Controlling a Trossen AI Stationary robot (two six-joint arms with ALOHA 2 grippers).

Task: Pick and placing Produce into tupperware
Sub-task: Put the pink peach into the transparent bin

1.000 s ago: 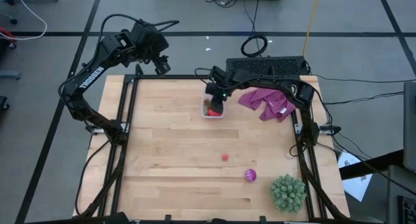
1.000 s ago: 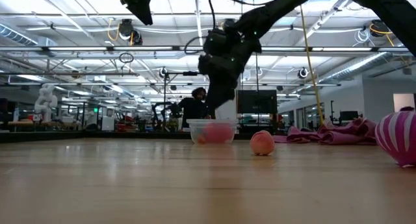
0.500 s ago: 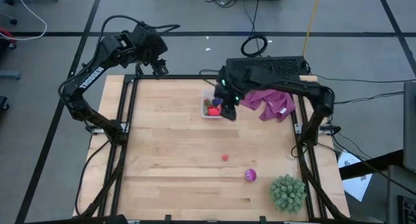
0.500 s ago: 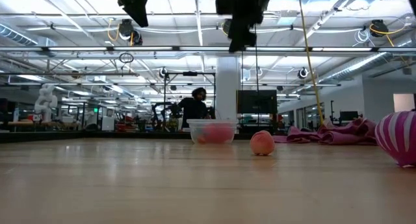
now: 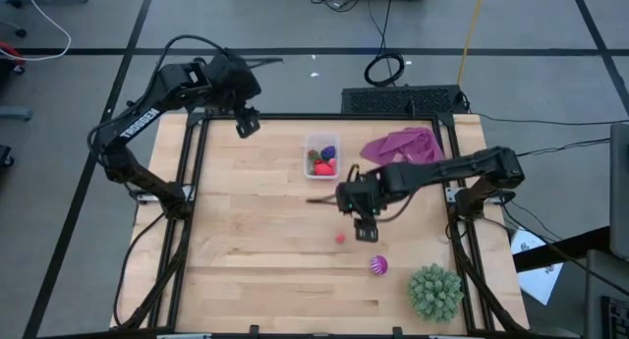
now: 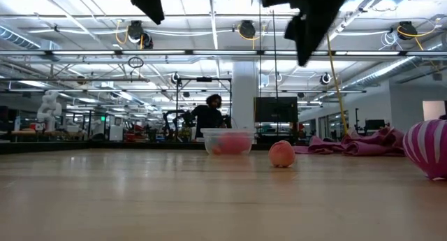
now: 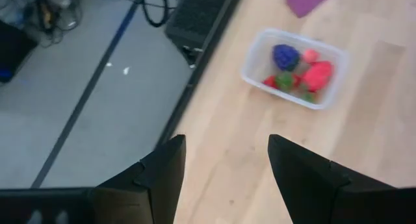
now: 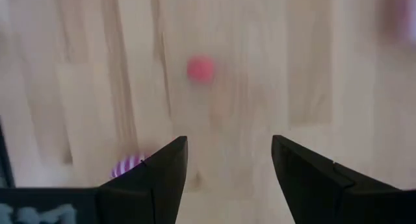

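Note:
The clear tupperware stands near the table's far edge and holds blue-purple, red and pink produce. A small pink piece lies on the table's middle, and the striped magenta ball rests nearer the near edge. My right gripper hovers open above the table, just to the far right of the pink piece. The striped ball shows beside one finger in the right wrist view. My left gripper waits open, high over the far-left corner, looking toward the tupperware.
A crumpled purple cloth lies right of the tupperware near the far edge. A large green spiky ball sits in the near-right corner. Bare wood stretches over the left and middle of the table. A person stands far behind.
My right gripper has risen out of the tupperware and swung toward the near edge, ending above the table's middle close to the pink piece. The produce in the tupperware now shows uncovered. My left gripper has shifted slightly toward the near edge.

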